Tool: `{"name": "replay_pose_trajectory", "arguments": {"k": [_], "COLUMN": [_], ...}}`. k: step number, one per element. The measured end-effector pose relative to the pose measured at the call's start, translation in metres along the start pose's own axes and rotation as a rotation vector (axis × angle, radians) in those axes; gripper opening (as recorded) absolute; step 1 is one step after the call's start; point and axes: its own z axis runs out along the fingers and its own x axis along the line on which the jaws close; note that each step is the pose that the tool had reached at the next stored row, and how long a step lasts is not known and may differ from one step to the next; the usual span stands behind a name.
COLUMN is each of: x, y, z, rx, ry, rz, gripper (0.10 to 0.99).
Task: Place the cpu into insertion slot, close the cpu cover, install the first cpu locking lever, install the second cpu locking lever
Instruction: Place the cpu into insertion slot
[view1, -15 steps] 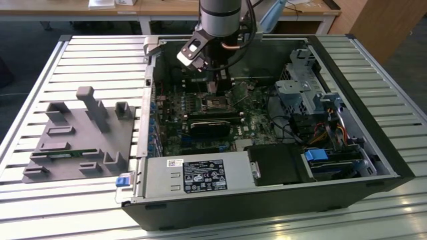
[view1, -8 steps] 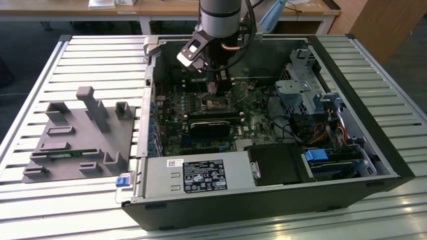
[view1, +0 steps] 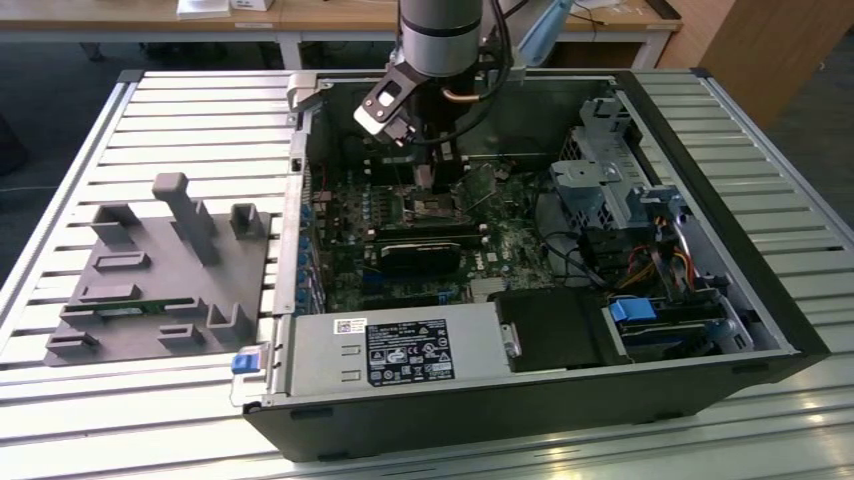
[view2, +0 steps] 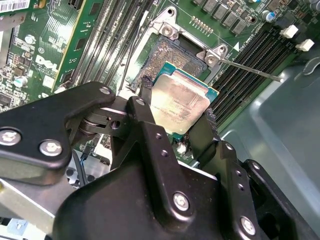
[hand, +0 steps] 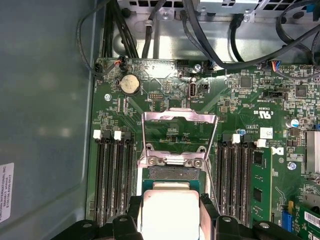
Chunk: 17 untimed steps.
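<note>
Cpu (view2: 182, 97) sits pinched in the downward-pointing pincer (view2: 177, 102) just above the insertion slot (view2: 174, 54).

— What sort of place is this?
— It looks like a robotics lab or test workshop. A slatted aluminium workbench (view1: 200, 120) carries an opened desktop computer case (view1: 534, 420) lying on its side, with its motherboard (view1: 347, 270) exposed.
— Anything else?
— A grey fixture plate (view1: 174, 285) with moulded holders sits beside the case. An industrial robot arm (view1: 441, 35) reaches in from above, and wooden desks (view1: 347, 12) stand behind.
</note>
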Motion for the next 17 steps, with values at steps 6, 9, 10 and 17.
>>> {"name": "replay_pose_trajectory", "arguments": {"k": [6,9,10,17], "x": [-0.0002,-0.0003,-0.0004,-0.0008], "y": [-0.0003,-0.0005,-0.0006,-0.0011], "z": [0.0049,0.0082,0.0095,0.0185], "rx": [0.000,0.000,0.000,0.000], "ry": [-0.0001,-0.0003,-0.0005,-0.0008], "rz": [0.000,0.003,0.005,0.006], "gripper": [0.541,0.541,0.541,0.541]}}
